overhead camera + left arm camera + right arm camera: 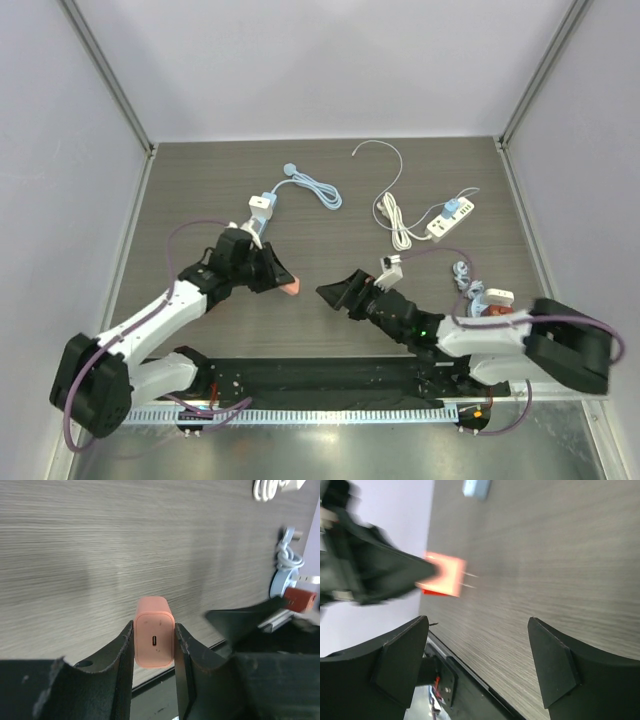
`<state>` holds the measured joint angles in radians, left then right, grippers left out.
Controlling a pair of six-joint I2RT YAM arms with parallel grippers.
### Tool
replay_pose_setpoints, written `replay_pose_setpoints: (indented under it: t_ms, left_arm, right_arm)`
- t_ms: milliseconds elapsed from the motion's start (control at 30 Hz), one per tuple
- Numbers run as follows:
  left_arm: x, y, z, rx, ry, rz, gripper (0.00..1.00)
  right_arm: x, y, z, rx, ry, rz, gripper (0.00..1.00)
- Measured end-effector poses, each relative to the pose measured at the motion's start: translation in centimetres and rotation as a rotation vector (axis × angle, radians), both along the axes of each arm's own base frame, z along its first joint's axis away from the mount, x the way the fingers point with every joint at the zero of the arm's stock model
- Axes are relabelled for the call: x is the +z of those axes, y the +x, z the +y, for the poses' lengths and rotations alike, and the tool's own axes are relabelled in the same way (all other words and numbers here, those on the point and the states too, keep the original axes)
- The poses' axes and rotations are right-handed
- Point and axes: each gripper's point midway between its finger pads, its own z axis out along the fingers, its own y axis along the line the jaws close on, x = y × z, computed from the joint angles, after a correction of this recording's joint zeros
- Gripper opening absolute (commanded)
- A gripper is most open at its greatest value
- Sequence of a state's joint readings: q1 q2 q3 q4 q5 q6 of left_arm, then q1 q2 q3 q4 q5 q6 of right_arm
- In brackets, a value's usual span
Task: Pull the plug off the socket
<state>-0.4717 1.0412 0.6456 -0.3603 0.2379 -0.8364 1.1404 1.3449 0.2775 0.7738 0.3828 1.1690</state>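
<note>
Plug (154,639), a salmon-pink charger block, is pinched by its two sides between the left hand's (287,283) fingers (124,650). Its port face is turned toward the wrist camera, and its two metal prongs (470,580) point away, bare and clear of any socket. Seen from above, it is held at about 7 o'clock from the middle of the counter (330,240). The white power strip (452,222) lies well apart, at 2 o'clock from the plug, with a blue adapter (452,207) seated in it and a coiled white cord (395,215) at its 9 o'clock. The right hand (330,290) is near the plug at its 3 o'clock, jaws spread wide and holding nothing, its opening facing the prongs. A white adapter (262,204) on a light-blue cable (318,188) lies at 11 o'clock from the plug.
</note>
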Motion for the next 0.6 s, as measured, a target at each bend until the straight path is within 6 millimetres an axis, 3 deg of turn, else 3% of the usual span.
replay_pose_setpoints:
  t_ms: [167, 267, 400, 600]
  left_arm:
    - [-3.0, -0.6, -5.1, -0.112, -0.031, 0.002, 0.0]
    - [-3.5, -1.0, -8.3, -0.175, -0.072, -0.023, 0.0]
    - [-4.2, -1.5, -10.9, -0.221, -0.106, -0.034, 0.04]
    - [-6.0, -0.7, -11.4, -0.186, -0.081, -0.031, 0.25]
  right_arm:
    - [6.1, -0.1, -3.9, -0.048, 0.046, -0.105, 0.9]
    - [8.2, -0.4, -6.2, -0.075, 0.049, -0.158, 0.91]
    - [8.1, -0.4, -8.0, -0.106, -0.01, -0.176, 0.91]
    - [4.1, -0.5, -8.1, -0.082, -0.169, -0.126, 0.91]
